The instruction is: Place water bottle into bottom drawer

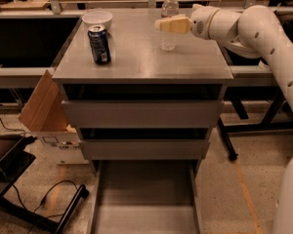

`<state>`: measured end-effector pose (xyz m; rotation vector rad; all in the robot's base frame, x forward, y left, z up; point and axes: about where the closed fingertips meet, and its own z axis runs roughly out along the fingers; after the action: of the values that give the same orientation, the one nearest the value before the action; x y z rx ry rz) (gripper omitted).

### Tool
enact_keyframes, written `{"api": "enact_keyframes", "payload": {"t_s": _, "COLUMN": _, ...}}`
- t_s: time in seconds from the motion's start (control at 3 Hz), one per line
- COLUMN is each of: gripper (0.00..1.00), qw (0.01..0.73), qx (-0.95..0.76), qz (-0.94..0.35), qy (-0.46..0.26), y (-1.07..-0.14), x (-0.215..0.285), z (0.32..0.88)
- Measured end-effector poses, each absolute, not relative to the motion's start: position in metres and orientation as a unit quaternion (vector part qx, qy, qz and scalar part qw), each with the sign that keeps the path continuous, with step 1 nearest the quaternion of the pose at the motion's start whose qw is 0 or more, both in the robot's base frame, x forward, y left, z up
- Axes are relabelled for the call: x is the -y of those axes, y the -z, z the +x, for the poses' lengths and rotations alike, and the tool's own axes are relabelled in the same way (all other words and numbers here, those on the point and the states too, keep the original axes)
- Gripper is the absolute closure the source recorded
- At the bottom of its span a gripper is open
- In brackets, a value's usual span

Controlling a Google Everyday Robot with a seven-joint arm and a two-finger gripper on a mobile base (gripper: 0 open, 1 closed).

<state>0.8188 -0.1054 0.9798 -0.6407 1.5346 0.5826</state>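
Observation:
The water bottle, clear with a white cap, stands upright at the back right of the grey cabinet's top. My gripper reaches in from the right at the height of the bottle's label and crosses in front of its middle, hiding that part. The bottle's base still rests on the top. The bottom drawer is pulled out at floor level below the two upper drawers, a shallow grey tray with nothing in it.
A dark blue soda can and a white bowl stand at the top's back left. A cardboard box leans at the cabinet's left. A black stand and cable lie on the floor at the left. My white arm spans the right side.

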Motion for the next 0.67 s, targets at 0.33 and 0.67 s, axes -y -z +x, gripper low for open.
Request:
{"api": "enact_keyframes", "payload": {"t_s": 0.33, "gripper": 0.00, "qw": 0.632, "qx": -0.682, "qz": -0.284, "qy": -0.234, "y": -0.967, "x": 0.098, "z": 0.843}}
{"api": "enact_keyframes", "payload": {"t_s": 0.67, "gripper": 0.00, "qw": 0.619, "qx": -0.704, "qz": -0.286, "qy": -0.198, "y": -0.945, "x": 0.108, "z": 0.878}}
